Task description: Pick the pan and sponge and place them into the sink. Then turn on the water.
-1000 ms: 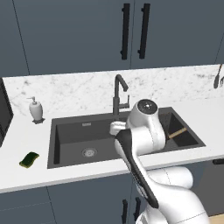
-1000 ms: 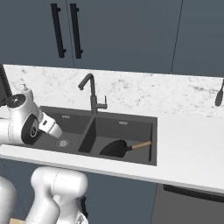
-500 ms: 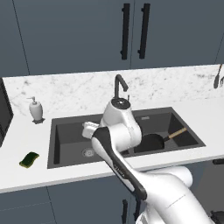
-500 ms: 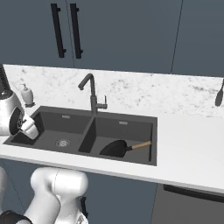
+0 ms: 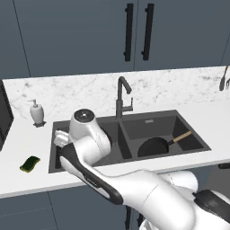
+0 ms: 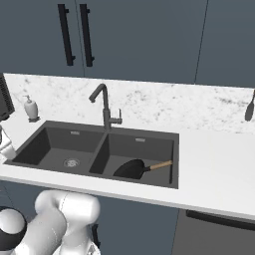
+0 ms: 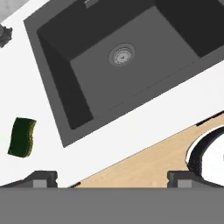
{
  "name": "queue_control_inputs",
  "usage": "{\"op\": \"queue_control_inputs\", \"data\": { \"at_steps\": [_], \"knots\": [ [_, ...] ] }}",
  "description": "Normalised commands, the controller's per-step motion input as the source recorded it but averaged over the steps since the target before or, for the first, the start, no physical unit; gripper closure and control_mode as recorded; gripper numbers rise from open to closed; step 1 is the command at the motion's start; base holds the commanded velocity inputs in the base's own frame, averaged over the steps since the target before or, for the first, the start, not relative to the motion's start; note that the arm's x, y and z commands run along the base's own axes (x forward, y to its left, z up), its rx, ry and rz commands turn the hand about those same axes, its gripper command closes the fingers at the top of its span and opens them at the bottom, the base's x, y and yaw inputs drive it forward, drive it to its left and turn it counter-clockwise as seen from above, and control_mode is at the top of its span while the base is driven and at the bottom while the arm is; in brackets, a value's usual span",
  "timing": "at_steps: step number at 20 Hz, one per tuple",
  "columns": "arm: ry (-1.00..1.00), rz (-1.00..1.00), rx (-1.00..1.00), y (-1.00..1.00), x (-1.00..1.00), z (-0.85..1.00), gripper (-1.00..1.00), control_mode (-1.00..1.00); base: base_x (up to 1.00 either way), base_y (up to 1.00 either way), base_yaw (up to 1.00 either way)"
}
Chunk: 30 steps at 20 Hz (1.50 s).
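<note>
In the hand view the fingers (image 7: 112, 178) stand wide apart at the bottom edge with nothing between them, and the sponge (image 7: 22, 136) lies on the white surface (image 7: 131, 116) at the left of the frame, above and outside the left fingertip, clear of both. From the left base view the sponge (image 5: 30, 164) sits at the left, just beside the sink (image 5: 130, 137), while the pan (image 5: 155, 146) rests in the right basin with its wooden handle pointing to the upper right.

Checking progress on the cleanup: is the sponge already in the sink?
No, the sponge lies on the white counter left of the sink, while the pan sits in the right basin.
</note>
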Motion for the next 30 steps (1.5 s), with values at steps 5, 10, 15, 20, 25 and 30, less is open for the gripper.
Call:
{"op": "queue_control_inputs", "data": {
  "at_steps": [5, 10, 15, 20, 25, 30],
  "knots": [
    [0.12, -0.1, 0.0, 0.97, 0.22, -0.11, -1.0, -1.0, 0.0, 0.0, 0.0],
    [0.13, -0.09, 0.0, 0.86, 0.24, 0.0, -1.0, -1.0, 0.0, 0.0, 0.0],
    [0.08, -0.04, 0.0, 0.5, 0.21, -0.12, -1.0, -1.0, 0.0, 0.0, 0.0],
    [0.02, 0.0, 0.0, 0.25, 0.28, -0.4, -1.0, -1.0, 0.0, 0.0, 0.0],
    [0.05, 0.0, 0.0, 0.18, 0.49, -0.28, -1.0, -1.0, 0.0, 0.0, 0.0],
    [0.06, 0.0, 0.0, 0.26, 0.5, -0.25, -1.0, -1.0, 0.0, 0.0, 0.0]
  ]
}}
